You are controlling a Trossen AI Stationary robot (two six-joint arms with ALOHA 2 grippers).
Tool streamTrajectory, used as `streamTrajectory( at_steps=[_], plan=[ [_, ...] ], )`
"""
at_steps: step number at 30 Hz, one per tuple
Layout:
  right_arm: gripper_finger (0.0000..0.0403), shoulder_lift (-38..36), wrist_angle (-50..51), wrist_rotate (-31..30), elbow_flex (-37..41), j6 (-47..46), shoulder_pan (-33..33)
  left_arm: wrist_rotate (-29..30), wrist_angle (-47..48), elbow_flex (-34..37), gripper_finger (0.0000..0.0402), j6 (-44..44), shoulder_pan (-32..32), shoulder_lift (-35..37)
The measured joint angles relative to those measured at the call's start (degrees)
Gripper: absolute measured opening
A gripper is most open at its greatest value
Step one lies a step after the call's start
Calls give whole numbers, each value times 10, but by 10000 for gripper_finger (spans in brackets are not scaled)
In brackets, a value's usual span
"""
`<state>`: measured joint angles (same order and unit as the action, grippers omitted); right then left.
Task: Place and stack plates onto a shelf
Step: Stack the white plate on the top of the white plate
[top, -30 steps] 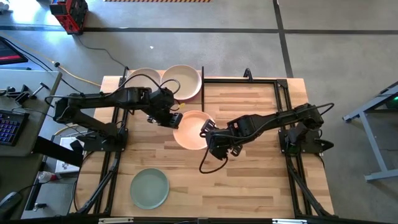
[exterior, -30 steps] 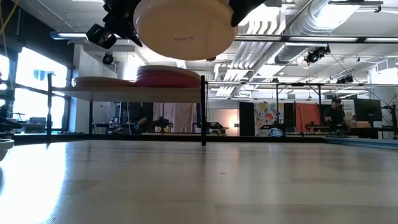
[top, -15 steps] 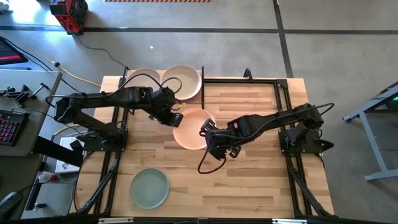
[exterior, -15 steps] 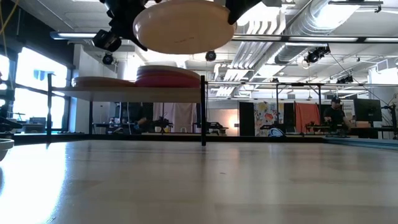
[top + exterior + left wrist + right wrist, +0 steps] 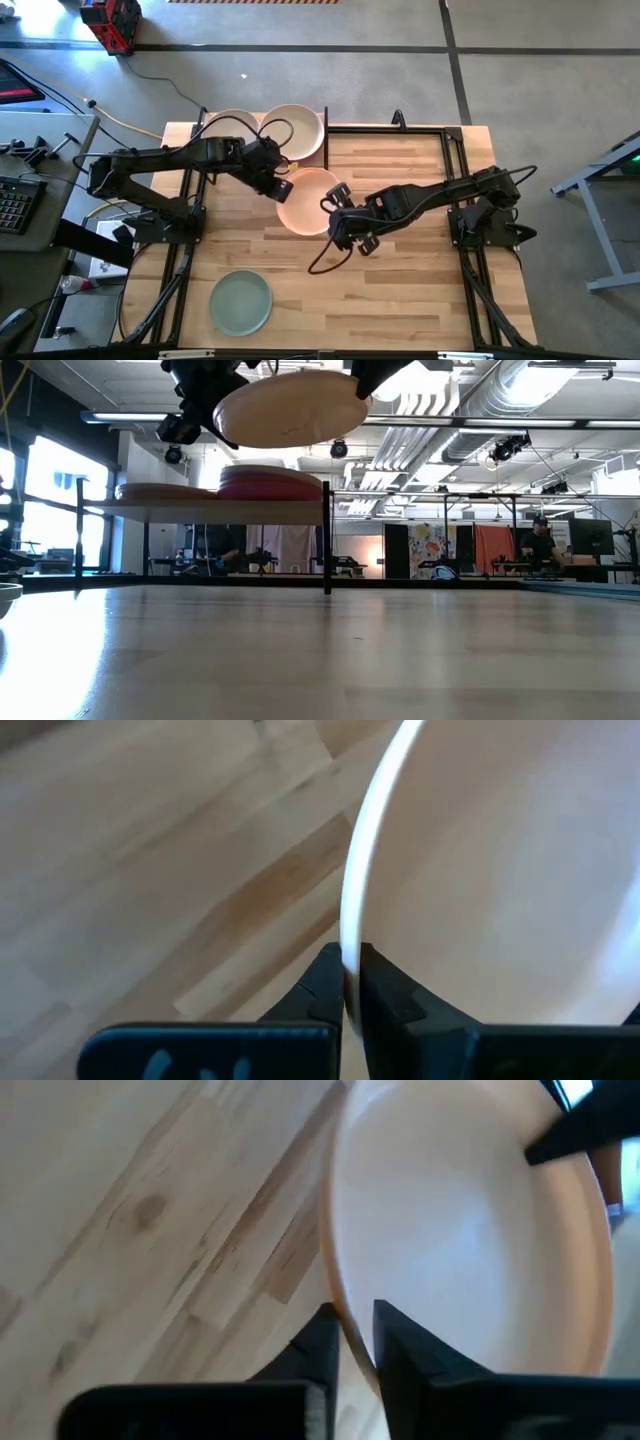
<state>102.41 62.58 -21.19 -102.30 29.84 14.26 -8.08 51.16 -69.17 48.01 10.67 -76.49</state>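
A peach plate (image 5: 308, 203) hangs in the air over the middle of the table, tilted in the low view (image 5: 290, 407). My left gripper (image 5: 281, 186) is shut on its left rim. My right gripper (image 5: 336, 212) is shut on its right rim. The shelf (image 5: 200, 510) stands at the far left on black posts. It carries a cream plate (image 5: 296, 130), a beige plate (image 5: 228, 122) and, in the low view, a magenta stack (image 5: 270, 484). A mint green plate (image 5: 240, 303) lies flat on the table near the near edge. My left gripper pinches the peach plate's left rim (image 5: 349, 935) between its two fingers, coming down at a slant from the table's left. The plate is lifted clear of the table. My right gripper pinches the opposite rim (image 5: 336, 1302), one finger (image 5: 398, 1342) over the inner face and one under the plate, coming from the table's right. The plate sits tilted in the hold.
A black frame (image 5: 455, 150) runs along the table's far and right sides. A black post (image 5: 327, 538) marks the shelf's right end. A cable (image 5: 320, 262) hangs below the right arm over bare wood (image 5: 400, 290).
Both grippers have carried the peach plate slightly toward the far edge and the shelf. The plate has tipped from nearly level to slanted. Neither gripper has let go.
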Motion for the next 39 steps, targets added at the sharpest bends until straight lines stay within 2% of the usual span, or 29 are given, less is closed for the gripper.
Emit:
streamTrajectory(
  at_steps=[9, 14, 20, 26, 32, 39],
  plan=[
    [117, 0, 31, -28, 0, -205, -1, 31, 37, 1, 3, -86, 33, 0],
    [132, 0, 43, -48, 0, -292, -1, 33, 63, 1, 3, -137, 75, 0],
    [133, 0, 45, -100, 0, -340, -7, 17, 82, 1, 4, -183, 117, 14],
    [133, -1, 45, -127, 0, -332, -46, 7, 82, 1, 4, -183, 149, 50],
    [133, -1, 43, -132, 0, -268, -116, 12, 84, -9, 5, -168, 185, 92],
    [133, -1, 15, -125, 0, -162, -216, 104, 101, -67, 5, -122, 249, 120]
  ],
)
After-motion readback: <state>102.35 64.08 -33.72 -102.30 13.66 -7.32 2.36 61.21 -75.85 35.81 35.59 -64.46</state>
